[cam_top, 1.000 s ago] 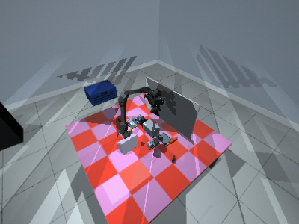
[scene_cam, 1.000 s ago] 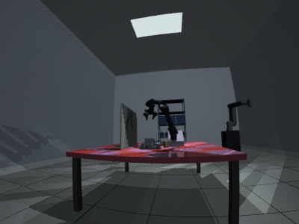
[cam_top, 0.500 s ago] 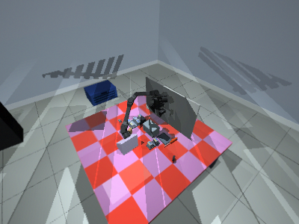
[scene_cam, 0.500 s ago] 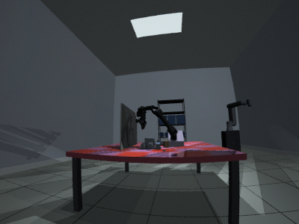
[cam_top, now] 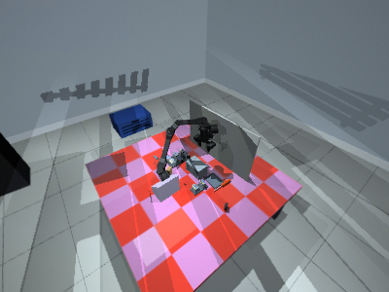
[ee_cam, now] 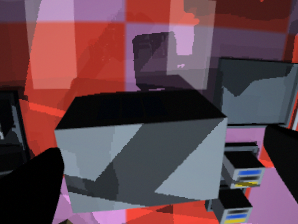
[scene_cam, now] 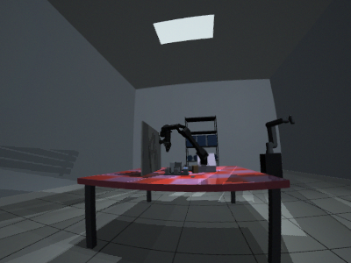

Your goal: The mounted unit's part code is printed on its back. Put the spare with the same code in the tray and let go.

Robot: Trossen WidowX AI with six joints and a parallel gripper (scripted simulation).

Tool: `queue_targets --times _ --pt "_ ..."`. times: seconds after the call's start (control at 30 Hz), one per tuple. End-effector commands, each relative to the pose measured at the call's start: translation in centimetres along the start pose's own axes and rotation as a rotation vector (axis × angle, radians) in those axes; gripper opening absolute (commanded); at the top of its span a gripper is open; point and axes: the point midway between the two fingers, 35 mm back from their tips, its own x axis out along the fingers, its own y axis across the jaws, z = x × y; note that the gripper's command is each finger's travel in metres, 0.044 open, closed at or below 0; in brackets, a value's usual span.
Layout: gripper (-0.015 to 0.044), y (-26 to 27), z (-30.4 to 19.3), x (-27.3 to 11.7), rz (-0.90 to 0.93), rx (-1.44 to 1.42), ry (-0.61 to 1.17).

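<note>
My gripper (cam_top: 208, 145) (scene_cam: 168, 149) (ee_cam: 166, 146) is open and empty, high above the table near the tall grey panel. Below it a large grey box (cam_top: 196, 166) (ee_cam: 145, 162) fills the middle of the wrist view; I cannot tell whether this is the mounted unit, and no code is legible on it. Right of it in the wrist view stand two small spares, an upper one (ee_cam: 244, 169) and a lower one (ee_cam: 234, 205), with blue and yellow stripes. A shallow grey tray (cam_top: 214, 182) (ee_cam: 252, 107) lies beyond them. Their codes are unreadable.
The tall panel (cam_top: 229, 146) (scene_cam: 150, 149) stands beside the gripper. Small grey parts (cam_top: 175, 159) sit near the arm's base, beside a pale block (cam_top: 165, 189). A small dark object (cam_top: 227, 207) is on the checkered table (cam_top: 185, 250). A blue crate (cam_top: 131, 120) is behind the table.
</note>
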Motion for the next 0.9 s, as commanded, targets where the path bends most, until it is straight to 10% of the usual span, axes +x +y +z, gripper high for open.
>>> queue_targets --times 0.0,0.87 --pt "0.0440 0.1 0.1 0.1 0.006 -0.004 -0.001" --pt "0.0440 27.2 -17.1 4.4 0.079 -1.472 -0.004"
